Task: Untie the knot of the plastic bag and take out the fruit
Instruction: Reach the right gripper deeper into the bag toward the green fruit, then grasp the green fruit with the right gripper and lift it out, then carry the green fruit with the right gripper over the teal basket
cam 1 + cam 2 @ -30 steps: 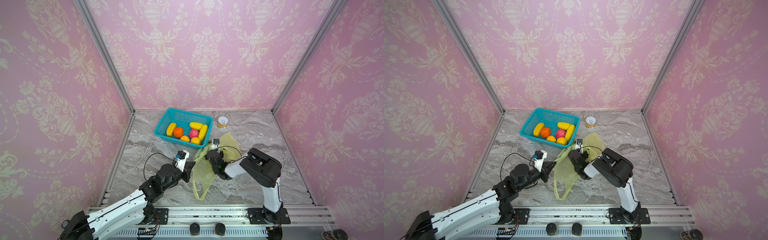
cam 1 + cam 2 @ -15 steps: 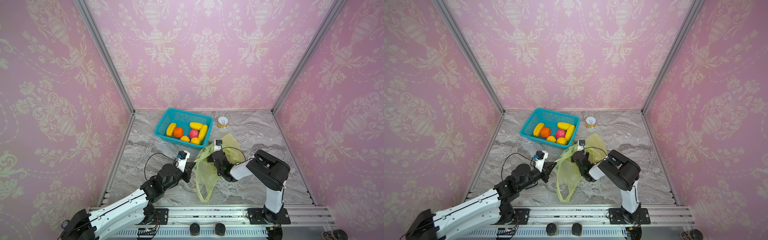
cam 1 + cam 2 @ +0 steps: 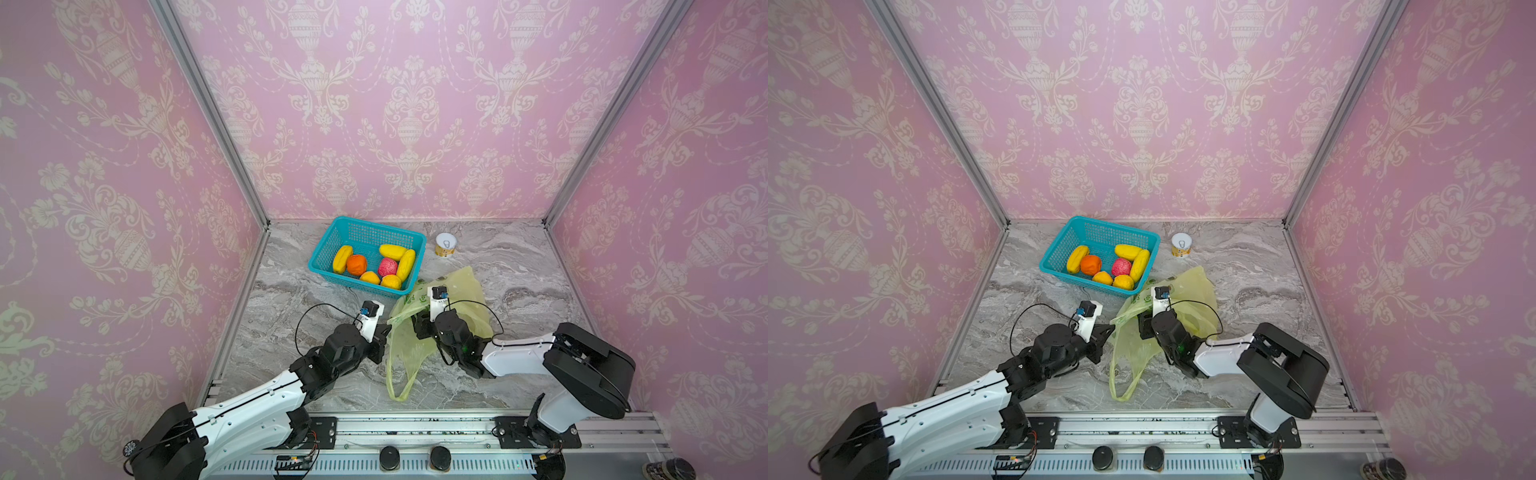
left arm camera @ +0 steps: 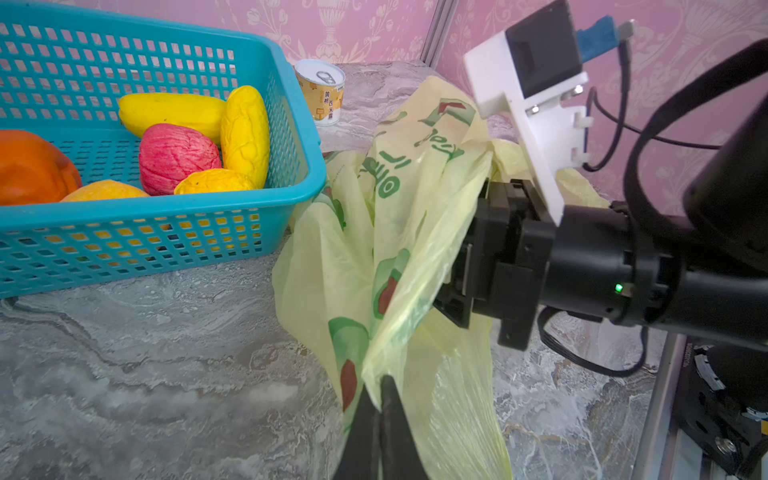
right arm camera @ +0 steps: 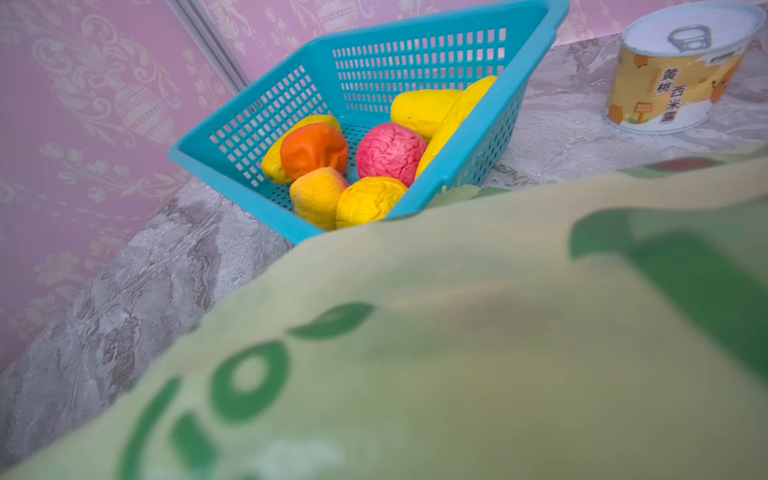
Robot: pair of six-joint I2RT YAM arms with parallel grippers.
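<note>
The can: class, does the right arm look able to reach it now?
Probably not directly: the plastic bag drapes over the right gripper and lies between it and the can.

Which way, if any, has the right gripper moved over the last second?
Yes. The right gripper has pulled back slightly from the teal basket, toward the front rail in a top view.

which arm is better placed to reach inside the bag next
Right, probably. The right claw is buried in the folds of the plastic bag, tips hidden, while the left claw is shut on its edge, holding it up.
</note>
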